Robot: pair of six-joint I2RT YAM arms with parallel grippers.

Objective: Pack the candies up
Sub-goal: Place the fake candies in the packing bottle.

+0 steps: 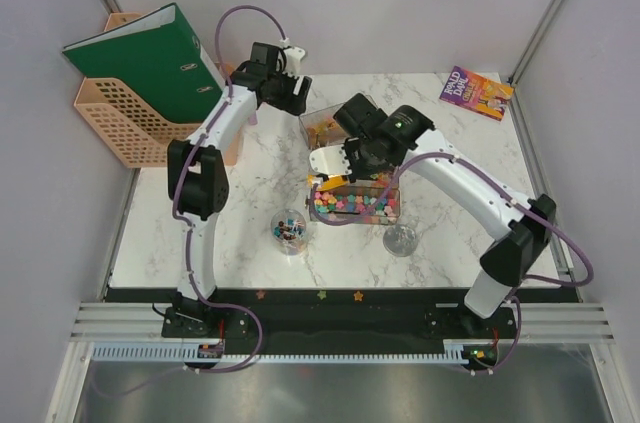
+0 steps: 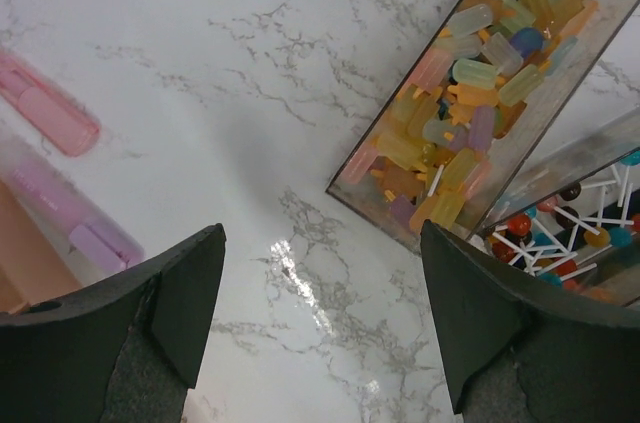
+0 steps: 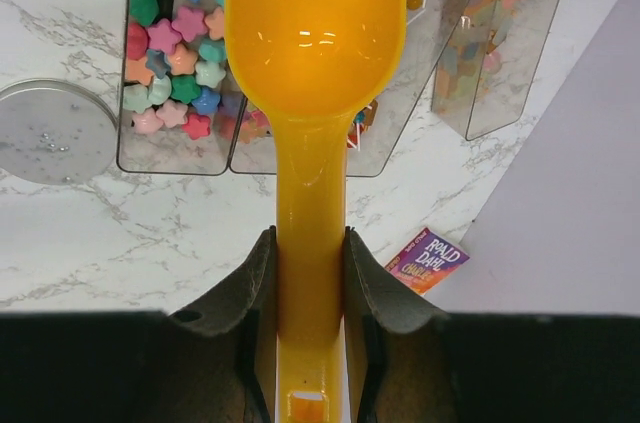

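Top view: right fingers [image 1: 345, 163] hold orange plastic scoop [image 1: 327, 181] at left end of clear rectangular bin [image 1: 399, 199] full of small multicoloured star candies [image 1: 352, 206]. Partly filled small clear cup [image 1: 288, 227] near bin's left.

Left wrist: left fingers [image 2: 185, 293] spread wide, gripping nothing, bare marble counter [image 2: 250, 93] between.

Right wrist: right fingers clamped on scoop handle; bowl empty, above candies.

Risks: steep dig could shove light bin; overfilled or tilted scoop could scatter candies crossing to cup; narrow cup mouth invites spill.
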